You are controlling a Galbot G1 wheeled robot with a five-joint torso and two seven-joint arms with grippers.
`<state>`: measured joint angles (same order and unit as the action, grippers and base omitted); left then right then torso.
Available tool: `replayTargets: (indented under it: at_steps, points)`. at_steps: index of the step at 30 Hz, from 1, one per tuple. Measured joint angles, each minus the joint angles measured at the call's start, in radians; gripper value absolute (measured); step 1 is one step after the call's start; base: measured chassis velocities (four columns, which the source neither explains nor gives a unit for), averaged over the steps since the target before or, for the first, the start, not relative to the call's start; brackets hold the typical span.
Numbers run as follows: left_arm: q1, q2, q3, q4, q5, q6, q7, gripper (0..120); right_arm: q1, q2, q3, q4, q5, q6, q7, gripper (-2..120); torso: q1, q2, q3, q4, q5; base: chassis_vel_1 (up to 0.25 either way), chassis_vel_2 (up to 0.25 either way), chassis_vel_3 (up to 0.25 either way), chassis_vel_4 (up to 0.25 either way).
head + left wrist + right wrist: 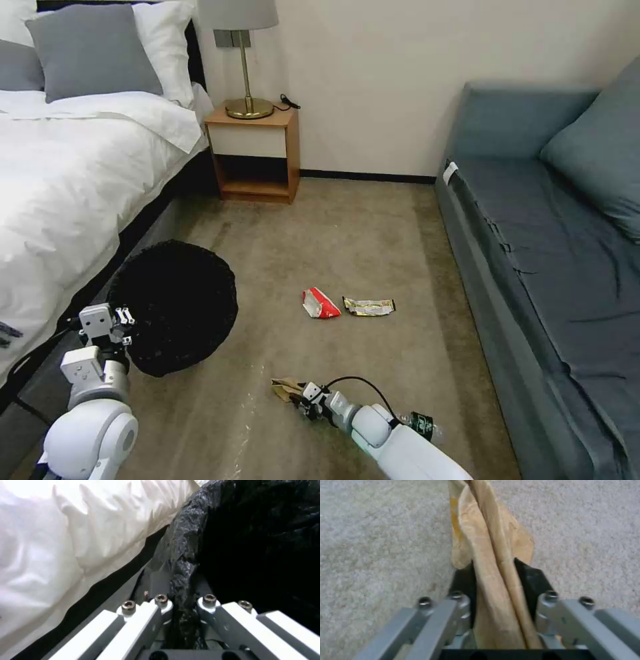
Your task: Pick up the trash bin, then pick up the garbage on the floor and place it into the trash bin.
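Observation:
The trash bin [175, 305], wrapped in crinkly black plastic, hangs tilted beside the bed with its mouth toward me. My left gripper [123, 327] is shut on its rim [181, 580], the black bag pinched between the fingers. Low over the carpet, my right gripper [298, 395] is closing on a crumpled brown paper bag [285, 387], whose folded paper [490, 562] runs between the black pads [530, 580]. More garbage lies on the floor: a red-and-white snack packet [319, 303], a gold-silver foil wrapper [369, 307], and a clear bottle with a green label [421, 425] beside my right forearm.
A bed [73, 187] with white bedding borders the left. A grey sofa [553, 267] runs along the right. A wooden nightstand [257, 157] with a brass lamp [247, 67] stands against the far wall. Open beige carpet [347, 233] lies between them.

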<state>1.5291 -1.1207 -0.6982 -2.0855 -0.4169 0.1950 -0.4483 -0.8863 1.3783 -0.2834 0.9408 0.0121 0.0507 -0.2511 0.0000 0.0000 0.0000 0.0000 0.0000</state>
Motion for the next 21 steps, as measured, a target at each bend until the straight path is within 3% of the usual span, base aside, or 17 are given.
replayTargets:
  at_steps: [7,13,21]
  points:
    - [0.001,0.000,0.001,0.009,-0.001,-0.006,0.000,3,-0.001,-0.007,0.020,-0.002,-0.001,0.006,-0.005,0,0.000,0.000,0.000,0.0000,0.0001,0.000,0.000,0.000,0.000]
    - [0.013,-0.001,0.006,-0.008,-0.017,-0.004,-0.001,3,0.001,0.000,0.041,-0.023,-0.023,0.023,-0.006,0,0.000,0.000,0.000,0.0001,0.0001,0.000,0.000,0.000,0.000]
    - [0.053,0.007,0.002,-0.067,-0.045,-0.003,-0.005,3,0.041,0.057,0.186,-0.112,-0.103,0.080,-0.024,0,0.000,0.000,0.000,0.0000,-0.0003,0.000,0.000,0.000,0.000]
